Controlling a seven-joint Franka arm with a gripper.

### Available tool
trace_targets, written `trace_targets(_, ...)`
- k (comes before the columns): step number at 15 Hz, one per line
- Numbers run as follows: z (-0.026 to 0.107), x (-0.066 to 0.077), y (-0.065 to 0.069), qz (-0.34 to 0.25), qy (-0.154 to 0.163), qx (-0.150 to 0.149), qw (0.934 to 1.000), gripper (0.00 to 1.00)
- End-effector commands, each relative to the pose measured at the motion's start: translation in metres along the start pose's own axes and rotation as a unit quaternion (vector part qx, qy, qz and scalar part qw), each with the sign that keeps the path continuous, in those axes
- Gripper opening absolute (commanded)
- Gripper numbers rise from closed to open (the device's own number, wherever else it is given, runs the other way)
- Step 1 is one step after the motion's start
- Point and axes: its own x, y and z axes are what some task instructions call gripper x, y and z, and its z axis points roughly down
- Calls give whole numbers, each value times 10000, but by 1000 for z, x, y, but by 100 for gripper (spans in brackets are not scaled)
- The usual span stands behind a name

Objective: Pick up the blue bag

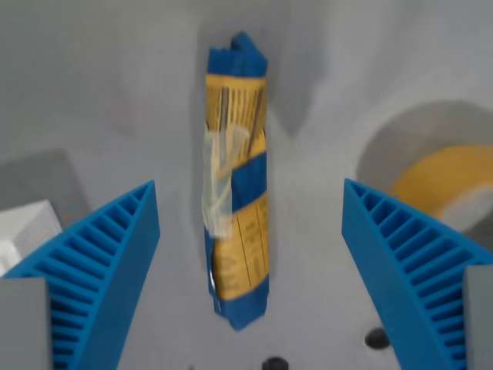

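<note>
The blue bag (236, 181) lies lengthwise on the grey surface in the middle of the wrist view, folded narrow, blue and orange with printed text and a strip of clear tape. My gripper (250, 204) is open, its two blue ribbed fingers (100, 270) standing wide apart on either side of the bag. Neither finger touches the bag, and nothing is held between them.
A round orange and white (447, 185) object sits at the wrist view's right. A pale box-like object (27, 227) shows at the left edge. Two dark spots (376, 338) mark the surface near the bottom.
</note>
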Motion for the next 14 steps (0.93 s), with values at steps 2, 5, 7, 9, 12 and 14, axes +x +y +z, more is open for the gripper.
trace_targets(2, 10, -3, 1, 113, 215, 44, 9997, 100)
trace_targets(5, 25, -2, 1, 90, 326, 69, 9994, 0)
trace_targets(7, 25, -2, 1, 90, 326, 69, 9994, 0)
trace_targets(9, 25, -2, 1, 90, 326, 69, 9994, 0)
trace_targets(12, 25, -2, 1, 90, 326, 69, 9994, 0)
trace_targets(14, 25, -2, 1, 90, 326, 69, 9994, 0)
